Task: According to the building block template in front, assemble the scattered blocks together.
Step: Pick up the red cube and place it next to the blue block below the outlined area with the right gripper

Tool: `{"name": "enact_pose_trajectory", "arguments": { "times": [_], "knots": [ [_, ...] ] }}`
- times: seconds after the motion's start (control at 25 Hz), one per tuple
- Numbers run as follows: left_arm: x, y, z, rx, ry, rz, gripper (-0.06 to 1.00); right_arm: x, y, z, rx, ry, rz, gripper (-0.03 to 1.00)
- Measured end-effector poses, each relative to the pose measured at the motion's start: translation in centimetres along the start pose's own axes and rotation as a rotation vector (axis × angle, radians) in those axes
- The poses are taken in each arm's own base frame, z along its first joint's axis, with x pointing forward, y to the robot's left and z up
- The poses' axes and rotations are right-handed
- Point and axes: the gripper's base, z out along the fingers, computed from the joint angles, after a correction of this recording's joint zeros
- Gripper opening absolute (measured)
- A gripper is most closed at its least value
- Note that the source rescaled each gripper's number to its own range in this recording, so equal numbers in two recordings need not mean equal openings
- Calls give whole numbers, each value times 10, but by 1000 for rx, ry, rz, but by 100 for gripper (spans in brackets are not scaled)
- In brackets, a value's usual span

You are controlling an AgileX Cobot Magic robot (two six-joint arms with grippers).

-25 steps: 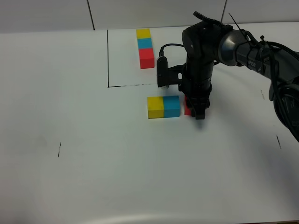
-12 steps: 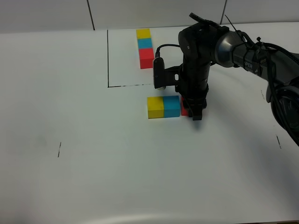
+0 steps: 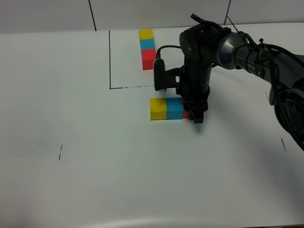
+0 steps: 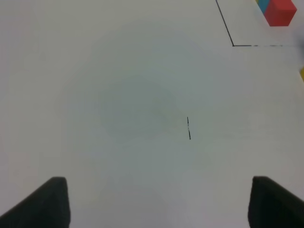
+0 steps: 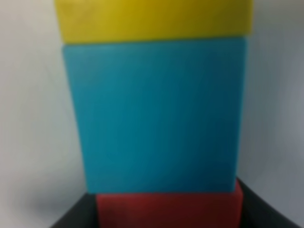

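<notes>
The template is a row of yellow, cyan and red cubes at the back, inside a drawn black outline; its red end shows in the left wrist view. The loose yellow block and cyan block sit side by side and touching. My right gripper is shut on the red block, which is mostly hidden and held against the cyan block's right side. In the right wrist view the red block meets the cyan block, with the yellow block beyond. My left gripper is open over bare table.
A white table with short pen marks at the left and at the right. The black outline's corner lies to the left of the loose blocks and a little behind them. The right arm reaches in from the right.
My right gripper has moved left with the red block, closing the gap until the red block touches the cyan block. The yellow and cyan blocks have stayed put.
</notes>
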Motion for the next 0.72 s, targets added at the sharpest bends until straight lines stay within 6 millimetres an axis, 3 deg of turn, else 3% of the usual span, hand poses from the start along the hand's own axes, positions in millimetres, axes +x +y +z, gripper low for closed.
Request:
{"name": "enact_pose_trajectory", "arguments": {
  "times": [0.72],
  "knots": [
    [0, 0, 0, 0, 0, 0, 63, 0, 0, 2, -3, 2, -23, 1]
  ]
}}
